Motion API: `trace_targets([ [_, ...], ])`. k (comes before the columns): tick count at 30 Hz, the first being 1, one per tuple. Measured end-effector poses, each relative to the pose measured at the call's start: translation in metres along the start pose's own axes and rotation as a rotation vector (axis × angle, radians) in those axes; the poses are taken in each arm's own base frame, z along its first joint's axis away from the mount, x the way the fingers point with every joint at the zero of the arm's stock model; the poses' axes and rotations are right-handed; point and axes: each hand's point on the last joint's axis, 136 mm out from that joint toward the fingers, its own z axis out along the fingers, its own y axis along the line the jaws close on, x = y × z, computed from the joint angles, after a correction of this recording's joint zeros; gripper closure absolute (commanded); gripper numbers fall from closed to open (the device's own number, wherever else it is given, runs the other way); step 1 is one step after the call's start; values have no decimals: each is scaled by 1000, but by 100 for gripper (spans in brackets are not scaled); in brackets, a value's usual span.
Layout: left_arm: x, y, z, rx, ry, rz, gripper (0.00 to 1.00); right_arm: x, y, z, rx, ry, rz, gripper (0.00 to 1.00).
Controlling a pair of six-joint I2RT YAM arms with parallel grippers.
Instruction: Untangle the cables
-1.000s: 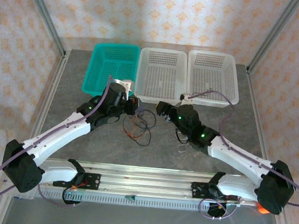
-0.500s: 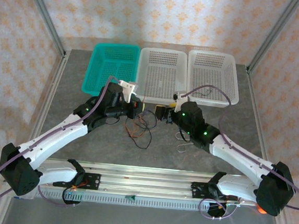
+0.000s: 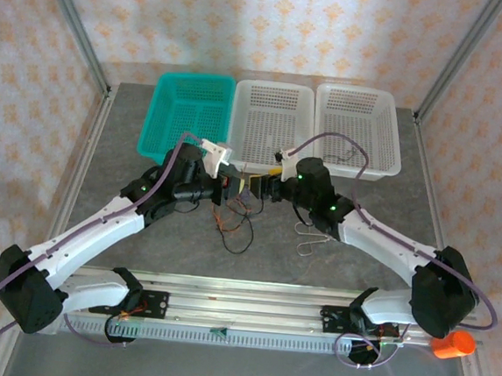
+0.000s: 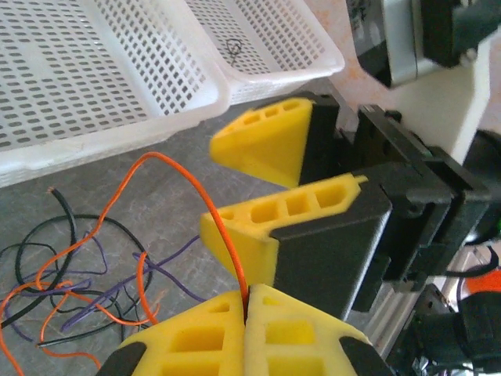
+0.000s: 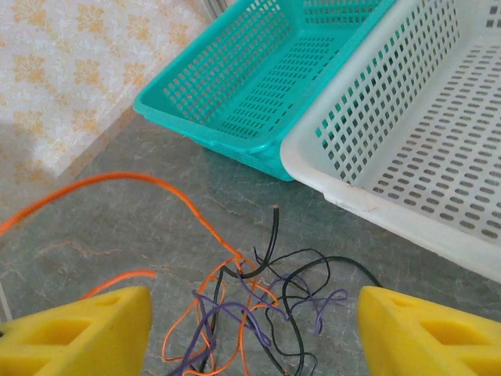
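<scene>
The left pincer (image 3: 233, 189) and right pincer (image 3: 262, 187) have drawn together, the left lifting an orange cable (image 4: 196, 185)

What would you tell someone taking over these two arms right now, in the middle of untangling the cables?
Left gripper: shut on an orange cable that rises from the tangle.
Right gripper: open, facing it, holding nothing.
The tangle of black, orange and purple wires lies on the table near the baskets.
Done: one strand gripped.
Left: pull it free, then separate the rest.
</scene>
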Motion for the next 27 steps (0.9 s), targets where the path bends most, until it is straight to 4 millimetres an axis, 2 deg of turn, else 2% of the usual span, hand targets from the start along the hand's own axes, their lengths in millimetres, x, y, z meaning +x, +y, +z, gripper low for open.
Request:
trace_targets([
  [6,13,0,1,26,32,30,100,-14,-3,-3,14,-58,-119,23],
  [12,14,-4,0,45,32,124,100,-18,1,-30,16,-159,-325,12],
  [15,16,-9,-2,73,44,182,100,-15,3,-35,14,-169,-439,21],
  [17,21,-11,-3,92,66,214,100,-14,5,-35,4,-161,-500,24],
  [23,35,-20,-2,164,132,262,100,-12,14,-27,-53,-114,-632,24],
  [27,37,-21,-2,182,142,272,100,-8,16,-21,-78,-73,-692,25],
])
